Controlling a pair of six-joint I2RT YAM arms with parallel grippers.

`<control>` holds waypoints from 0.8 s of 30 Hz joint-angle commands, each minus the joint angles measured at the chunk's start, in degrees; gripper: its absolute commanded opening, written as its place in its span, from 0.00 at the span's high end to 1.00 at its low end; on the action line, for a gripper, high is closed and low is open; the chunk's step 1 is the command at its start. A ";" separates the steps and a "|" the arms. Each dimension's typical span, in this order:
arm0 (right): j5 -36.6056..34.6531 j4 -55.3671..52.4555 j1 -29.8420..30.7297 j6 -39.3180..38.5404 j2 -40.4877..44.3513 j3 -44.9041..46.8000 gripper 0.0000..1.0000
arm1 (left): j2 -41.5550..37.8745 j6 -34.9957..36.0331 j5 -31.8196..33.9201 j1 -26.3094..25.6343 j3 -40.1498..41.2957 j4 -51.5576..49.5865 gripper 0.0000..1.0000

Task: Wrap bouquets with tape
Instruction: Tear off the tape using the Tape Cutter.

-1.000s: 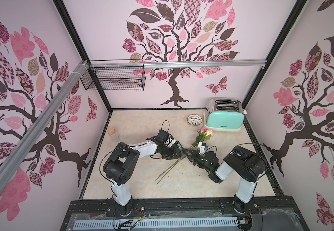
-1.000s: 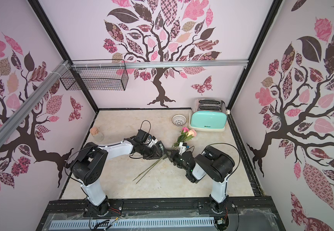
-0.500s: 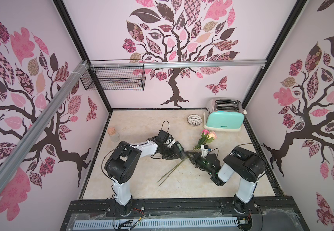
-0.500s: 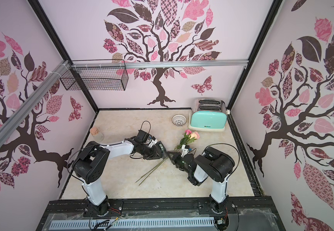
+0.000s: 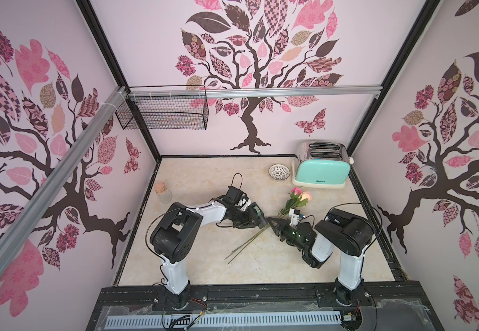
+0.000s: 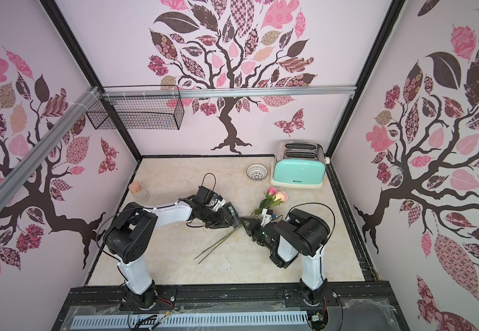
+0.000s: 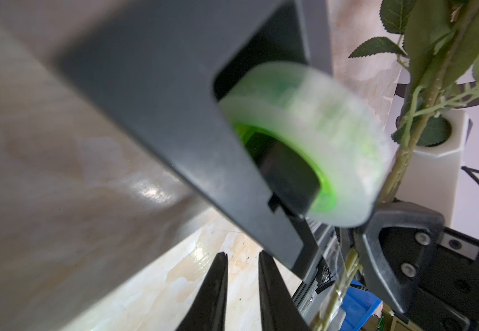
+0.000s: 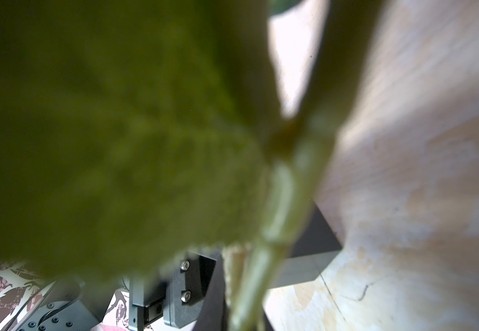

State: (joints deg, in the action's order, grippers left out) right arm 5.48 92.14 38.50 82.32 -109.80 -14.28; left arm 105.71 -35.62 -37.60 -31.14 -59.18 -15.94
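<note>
A blurred leaf (image 8: 103, 143) fills the right wrist view. Mid-table, the right gripper (image 5: 273, 223) clamps the bouquet (image 5: 301, 197) by its stems. The tape dispenser (image 7: 175, 114) sits just beside them. The left gripper (image 7: 241, 255) has its tips slightly apart, and its grip is unclear. A toaster (image 5: 321, 172) stands behind.

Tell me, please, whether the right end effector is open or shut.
Shut on the bouquets: in both top views the right end effector pinches the stems midway, and its wrist view shows a stem running through it.

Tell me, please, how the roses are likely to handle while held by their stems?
The bouquets would probably flex and droop: their long thin stems extend past the right gripper both ways. Likely bloom-heavy, with flowers and leaves clustered at one end. The bare ends fan apart, so they may splay until taped.
</note>
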 commanded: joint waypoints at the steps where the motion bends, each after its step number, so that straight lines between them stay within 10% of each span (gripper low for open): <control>1: -1.15 -2.84 0.26 -1.81 0.27 0.13 1.00 | -1.41 0.46 1.95 0.01 -0.69 -0.03 0.77; 12: -3.91 -14.29 0.43 -6.35 10.56 0.25 1.00 | -0.55 0.13 2.28 0.02 -1.40 0.15 0.77; 24: -2.23 -4.47 1.32 -0.38 0.60 0.59 1.00 | 0.20 -1.73 1.49 -0.07 -1.25 2.42 0.77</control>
State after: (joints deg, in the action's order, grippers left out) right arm 2.59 84.49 39.27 80.66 -107.09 -13.96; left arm 105.67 -36.82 -36.07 -31.14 -59.20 -15.14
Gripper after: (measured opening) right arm 0.072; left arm 0.233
